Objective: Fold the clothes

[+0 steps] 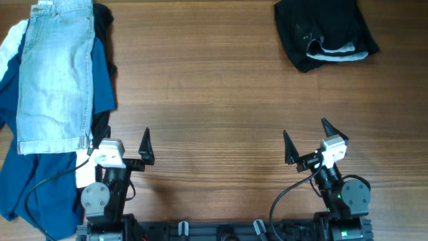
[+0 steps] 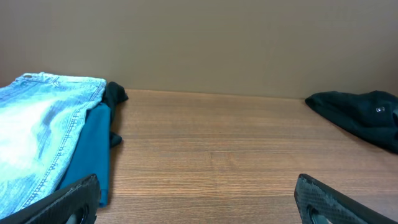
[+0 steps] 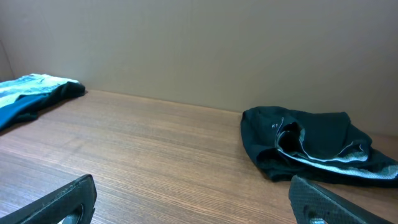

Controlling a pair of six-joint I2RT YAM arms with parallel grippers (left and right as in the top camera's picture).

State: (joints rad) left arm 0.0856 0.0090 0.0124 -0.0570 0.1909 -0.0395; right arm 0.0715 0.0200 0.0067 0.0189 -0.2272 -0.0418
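Two claws (image 1: 119, 142) (image 1: 307, 136), one black shorts (image 1: 326, 30), one denim shorts (image 1: 57, 73).

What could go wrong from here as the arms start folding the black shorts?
1. The black shorts lie bunched at the far right corner of the table; the open right tool may pinch several layers at once and drag them rather than spread them.
2. The open left tool sits beside the denim shorts and blue garment; swinging out, it could snag that pile.
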